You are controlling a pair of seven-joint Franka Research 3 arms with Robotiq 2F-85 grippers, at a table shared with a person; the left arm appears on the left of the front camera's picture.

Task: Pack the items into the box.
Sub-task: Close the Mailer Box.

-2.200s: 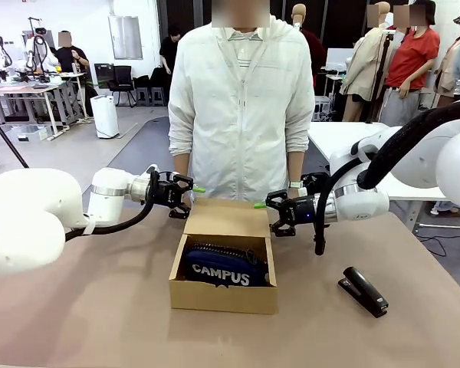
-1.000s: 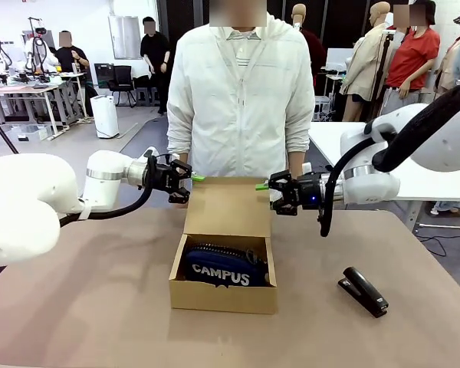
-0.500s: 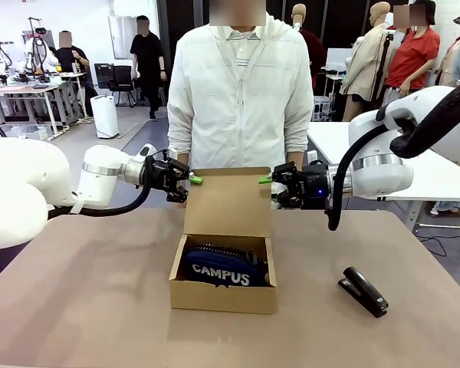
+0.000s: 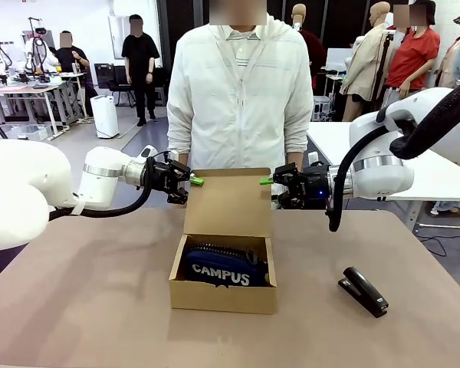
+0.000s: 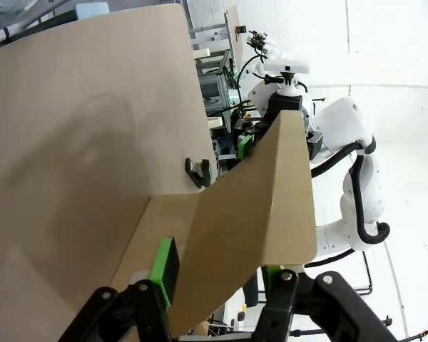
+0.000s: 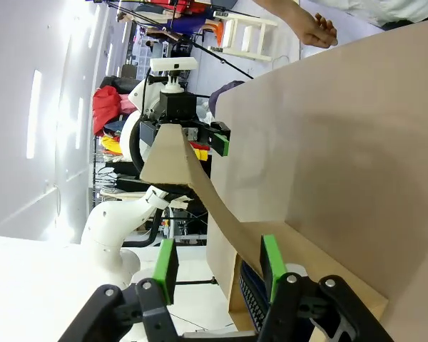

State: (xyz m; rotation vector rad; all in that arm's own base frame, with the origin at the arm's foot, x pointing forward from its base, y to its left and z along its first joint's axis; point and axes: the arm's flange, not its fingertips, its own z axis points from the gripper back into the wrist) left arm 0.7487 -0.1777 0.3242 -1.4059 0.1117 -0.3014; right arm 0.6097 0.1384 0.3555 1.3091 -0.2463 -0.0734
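The box (image 4: 222,295) sits mid-table with its lid flap (image 4: 228,203) standing upright at the back. One of the items, a navy pouch (image 4: 218,270) lettered "CAMPUS", lies inside. My left gripper (image 4: 190,181) is at the flap's top left corner and my right gripper (image 4: 267,181) at its top right corner. Both are closed on the flap, and each has its green pads on either side of the flap's edge. In the left wrist view the flap (image 5: 250,214) runs between the fingers of the left gripper (image 5: 217,274). The right wrist view shows the right gripper (image 6: 217,267) astride the flap (image 6: 200,185), with the pouch (image 6: 251,299) below.
A black stapler (image 4: 363,290) lies on the brown table (image 4: 84,307) to the right of the box. A person in a white jacket (image 4: 241,107) stands close behind the lid at the far edge, hands low.
Both grippers have risen with the flap between their fingers. The flap swung from leaning back to upright. Over the last half second almost nothing moved.
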